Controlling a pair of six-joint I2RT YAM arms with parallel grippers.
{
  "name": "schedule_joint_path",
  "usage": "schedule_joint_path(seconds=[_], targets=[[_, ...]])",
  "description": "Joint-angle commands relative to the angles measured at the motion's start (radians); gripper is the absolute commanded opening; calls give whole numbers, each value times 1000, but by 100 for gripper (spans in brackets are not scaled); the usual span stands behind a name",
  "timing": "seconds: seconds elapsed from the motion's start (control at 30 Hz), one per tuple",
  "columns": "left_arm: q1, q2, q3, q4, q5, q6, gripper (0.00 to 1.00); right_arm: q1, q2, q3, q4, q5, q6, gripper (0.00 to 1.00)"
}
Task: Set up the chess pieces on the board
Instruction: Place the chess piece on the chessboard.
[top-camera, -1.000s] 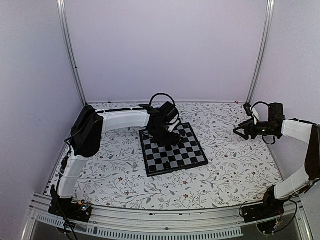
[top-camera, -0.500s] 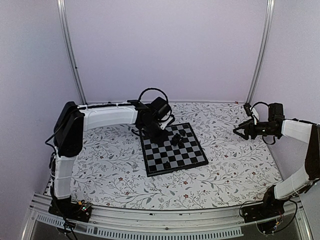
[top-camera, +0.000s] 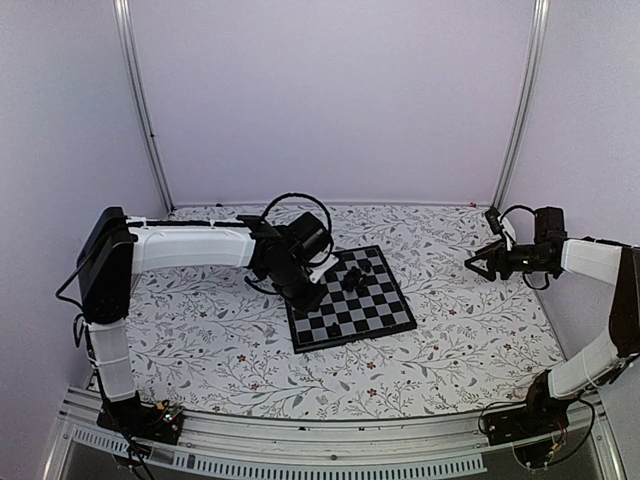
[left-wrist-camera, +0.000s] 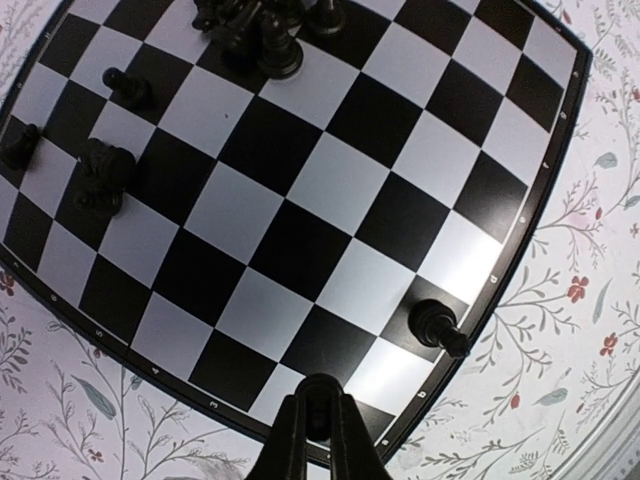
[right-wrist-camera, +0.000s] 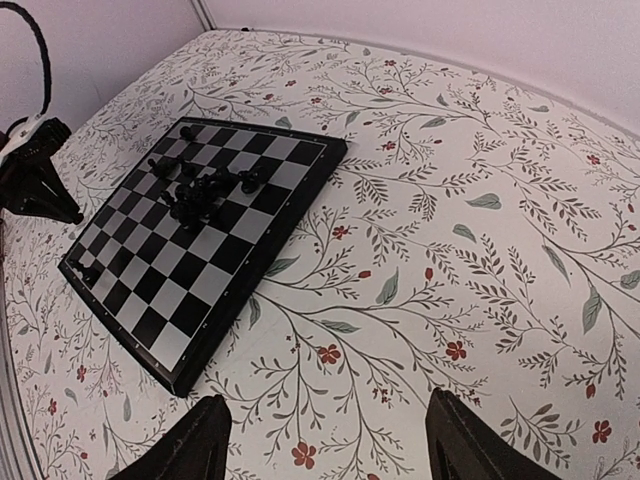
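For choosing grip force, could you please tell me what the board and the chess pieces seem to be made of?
The board: probably glossy plastic or laminate, given the glare patch. The chess pieces: likely moulded black plastic, slightly shiny.

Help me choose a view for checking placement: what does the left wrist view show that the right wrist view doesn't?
Left wrist only: single chess pieces clear enough to tell apart. Right wrist only: the board whole, and the open right pincer. Both: the left pincer tips closed on a chess piece, and the cluster of pieces on the board.
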Motion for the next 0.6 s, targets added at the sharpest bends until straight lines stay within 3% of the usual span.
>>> schedule_joint_path(seconds=[0.0, 0.57], targets=[[-6, 13, -6, 23, 30, 12, 3, 6, 4, 21, -12, -12, -4, 70], [-6, 29, -72, -13, -26, -1, 2, 8, 13, 21, -12, -11, -7, 70]])
